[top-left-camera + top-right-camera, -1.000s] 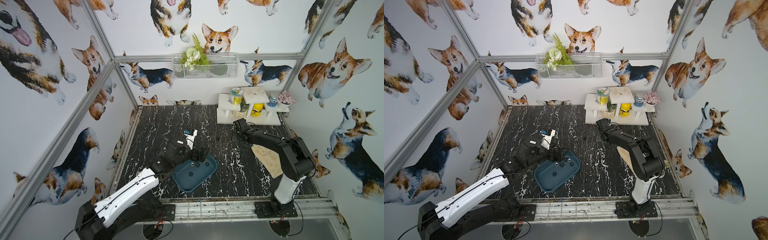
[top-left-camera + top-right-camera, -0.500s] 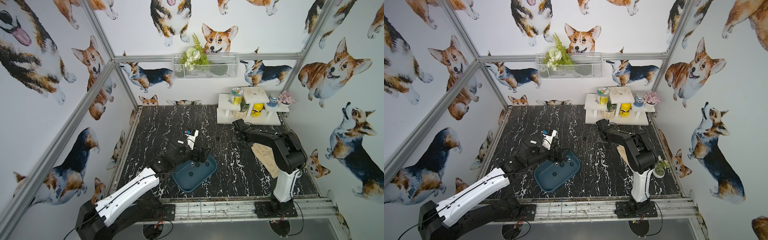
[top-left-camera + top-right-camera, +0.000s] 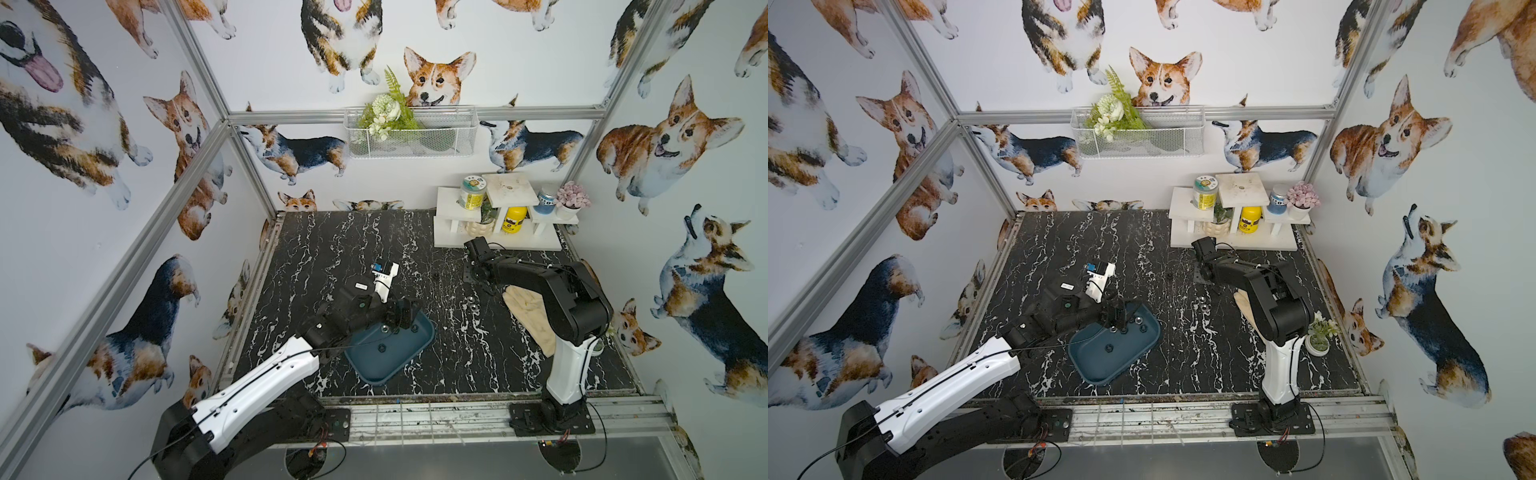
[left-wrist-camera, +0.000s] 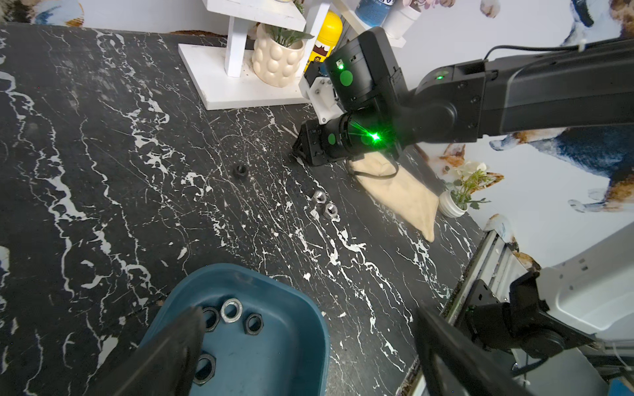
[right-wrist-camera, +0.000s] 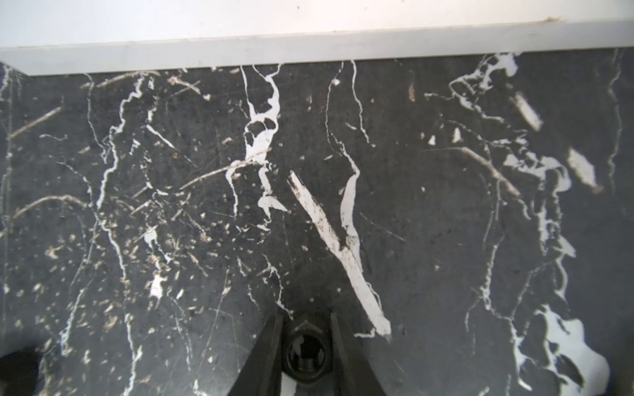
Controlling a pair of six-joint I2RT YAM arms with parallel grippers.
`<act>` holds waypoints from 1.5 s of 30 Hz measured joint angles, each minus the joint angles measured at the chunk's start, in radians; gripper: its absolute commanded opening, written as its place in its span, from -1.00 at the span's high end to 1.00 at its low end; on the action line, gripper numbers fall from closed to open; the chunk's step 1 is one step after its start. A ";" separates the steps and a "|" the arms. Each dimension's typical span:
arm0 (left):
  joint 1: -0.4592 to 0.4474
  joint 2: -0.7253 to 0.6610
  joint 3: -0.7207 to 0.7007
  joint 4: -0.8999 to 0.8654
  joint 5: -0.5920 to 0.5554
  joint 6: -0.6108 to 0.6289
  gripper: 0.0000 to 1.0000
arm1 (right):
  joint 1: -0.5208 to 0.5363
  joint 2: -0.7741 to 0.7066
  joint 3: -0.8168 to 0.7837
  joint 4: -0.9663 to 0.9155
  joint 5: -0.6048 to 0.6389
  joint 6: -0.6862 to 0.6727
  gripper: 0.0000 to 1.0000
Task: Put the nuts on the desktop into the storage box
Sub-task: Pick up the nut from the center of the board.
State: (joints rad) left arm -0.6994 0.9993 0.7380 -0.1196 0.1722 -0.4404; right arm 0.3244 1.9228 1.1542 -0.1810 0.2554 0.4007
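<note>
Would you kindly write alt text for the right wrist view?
A black hexagonal nut sits between the right hand's two dark fingers, which stand close against its sides on the black, white-veined desktop. The white shelf's edge crosses the far side.

**No Lettering Coming Through Legibly**

Nothing written is showing clearly enough to read. The yellow bottle under the white shelf is carrying a dark label, the green-lidded jar is wearing a yellow printed band, and the blue jar is showing pale lettering, but all three are blurring into unreadable marks. A small white sticker on the left arm's wrist is bearing dark print that is too tiny to make out.
</note>
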 measured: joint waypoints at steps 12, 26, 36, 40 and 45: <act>0.012 0.052 0.004 0.047 0.093 -0.005 -1.00 | 0.000 -0.249 -0.136 0.018 -0.104 -0.037 0.51; 0.102 0.256 0.145 0.017 0.354 -0.200 -0.98 | 0.105 -0.687 -0.319 0.190 -0.370 -0.075 0.51; 0.115 0.223 0.071 0.100 0.566 -0.256 -0.93 | 0.155 -0.811 -0.426 0.319 -0.692 -0.127 0.62; 0.128 0.178 0.035 0.128 0.612 -0.259 -0.93 | 0.155 -0.900 -0.523 0.448 -0.793 -0.157 0.65; 0.129 0.164 -0.015 0.272 0.684 -0.354 -0.93 | 0.159 -0.949 -0.602 0.592 -0.880 -0.208 0.68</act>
State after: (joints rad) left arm -0.5705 1.1637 0.7227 0.1528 0.8562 -0.7940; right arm 0.4835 0.9733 0.5522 0.4107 -0.6247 0.1925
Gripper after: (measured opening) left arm 0.964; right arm 0.266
